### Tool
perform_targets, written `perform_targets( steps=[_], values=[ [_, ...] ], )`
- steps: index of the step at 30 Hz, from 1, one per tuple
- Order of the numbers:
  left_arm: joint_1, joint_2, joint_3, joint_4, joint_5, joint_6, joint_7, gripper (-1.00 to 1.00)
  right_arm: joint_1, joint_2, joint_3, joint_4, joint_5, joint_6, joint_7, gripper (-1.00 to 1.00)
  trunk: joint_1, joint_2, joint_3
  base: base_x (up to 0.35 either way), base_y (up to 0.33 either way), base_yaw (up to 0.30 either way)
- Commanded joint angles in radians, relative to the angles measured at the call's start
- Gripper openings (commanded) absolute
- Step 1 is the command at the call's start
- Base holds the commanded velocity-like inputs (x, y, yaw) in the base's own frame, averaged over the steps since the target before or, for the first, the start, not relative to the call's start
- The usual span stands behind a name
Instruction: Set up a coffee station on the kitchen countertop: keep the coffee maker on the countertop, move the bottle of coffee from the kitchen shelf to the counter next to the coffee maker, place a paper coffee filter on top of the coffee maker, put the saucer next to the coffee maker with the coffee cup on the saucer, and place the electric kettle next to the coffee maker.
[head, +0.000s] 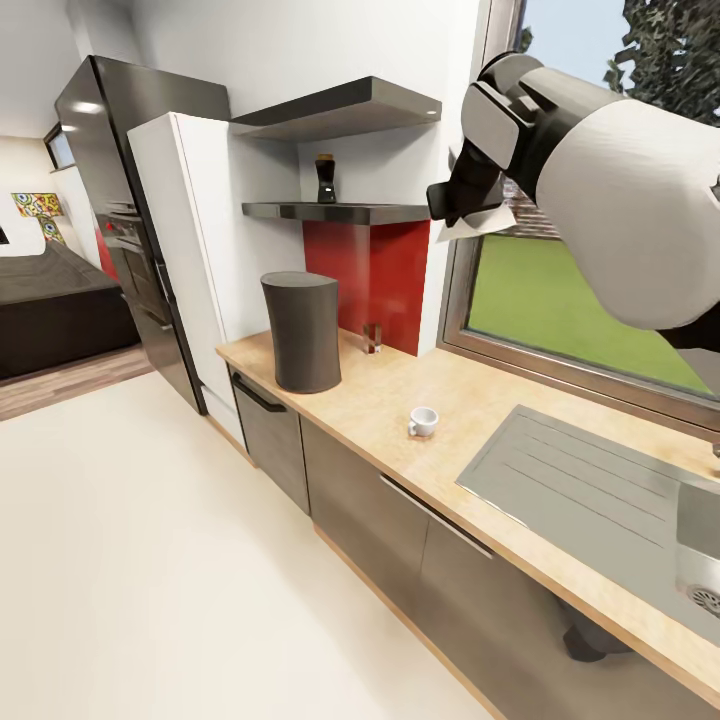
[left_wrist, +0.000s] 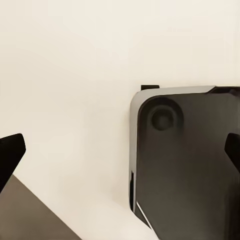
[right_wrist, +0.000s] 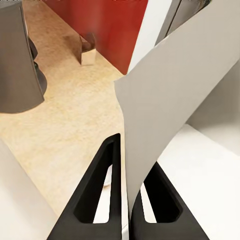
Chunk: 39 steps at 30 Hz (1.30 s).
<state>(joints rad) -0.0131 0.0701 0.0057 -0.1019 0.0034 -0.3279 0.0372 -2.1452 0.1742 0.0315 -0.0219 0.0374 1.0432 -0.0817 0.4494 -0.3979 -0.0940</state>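
Far left in the head view stood a tall dark fridge (head: 120, 200) beside a white cabinet (head: 195, 260), and then the coffee maker (head: 302, 331), upright near the left end of the countertop (head: 470, 400). Above it, the bottle of coffee (head: 325, 178) sat on the lower shelf (head: 335, 212) against the white wall, with the red back panel (head: 370, 275) just below. A small clear glass (head: 372, 338) waited at the foot of that panel. Further along, the coffee cup (head: 422, 421) stood alone on the wood, apart from the coffee maker, short of the steel sink (head: 600, 490). Up high by the window (head: 560, 290), the right gripper (head: 466, 213) hung in the air, and the right wrist view had its fingers (right_wrist: 100, 195) pinched onto the paper filter (right_wrist: 170, 110), the sheet rising between them. The left gripper (left_wrist: 120, 155) was spread wide over pale floor and a dark panel (left_wrist: 185, 160), holding nothing.
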Motion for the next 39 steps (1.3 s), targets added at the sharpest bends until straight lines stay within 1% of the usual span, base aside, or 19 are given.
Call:
perform_targets(
  steps=[1, 11, 16, 22, 31, 35, 39],
  values=[
    [-0.001, 0.0, 0.0, 0.001, 0.0, -0.003, 0.002, 1.0, -0.001, 0.0, 0.002, -0.002, 0.001, 0.004, 0.0, -1.0, 0.001, -0.002, -0.002, 0.0, 0.0, 0.0],
    [-0.001, 0.004, 0.0, 0.001, 0.001, -0.002, 0.003, 1.0, -0.001, 0.0, -0.003, -0.004, 0.002, 0.004, -0.003, -1.0, 0.001, -0.002, -0.002, 0.005, 0.004, 0.0],
    [-0.001, 0.005, 0.0, 0.001, 0.001, -0.002, 0.003, 1.0, -0.001, 0.0, -0.004, -0.004, 0.003, 0.004, -0.003, -1.0, 0.001, -0.002, -0.004, 0.142, 0.126, 0.004],
    [-0.001, 0.004, 0.0, 0.001, 0.001, -0.002, 0.003, 1.0, -0.001, 0.0, -0.003, -0.004, 0.003, 0.004, -0.003, -1.0, 0.001, -0.002, -0.013, 0.175, 0.244, 0.002],
    [-0.001, 0.005, 0.0, 0.001, 0.001, -0.003, 0.003, 1.0, -0.001, 0.0, -0.002, -0.004, 0.003, 0.004, -0.003, -1.0, 0.001, -0.002, -0.025, 0.089, 0.304, 0.0],
    [-0.001, 0.005, 0.0, 0.001, 0.001, -0.003, 0.003, 1.0, -0.001, 0.0, -0.002, -0.004, 0.003, 0.004, -0.003, -1.0, 0.001, -0.002, -0.026, 0.016, 0.31, -0.012],
    [-0.001, 0.004, 0.0, 0.001, 0.001, -0.003, 0.003, 1.0, -0.001, 0.0, -0.002, -0.004, 0.003, 0.004, -0.003, -1.0, 0.001, -0.002, -0.022, 0.003, 0.311, -0.088]
  ],
)
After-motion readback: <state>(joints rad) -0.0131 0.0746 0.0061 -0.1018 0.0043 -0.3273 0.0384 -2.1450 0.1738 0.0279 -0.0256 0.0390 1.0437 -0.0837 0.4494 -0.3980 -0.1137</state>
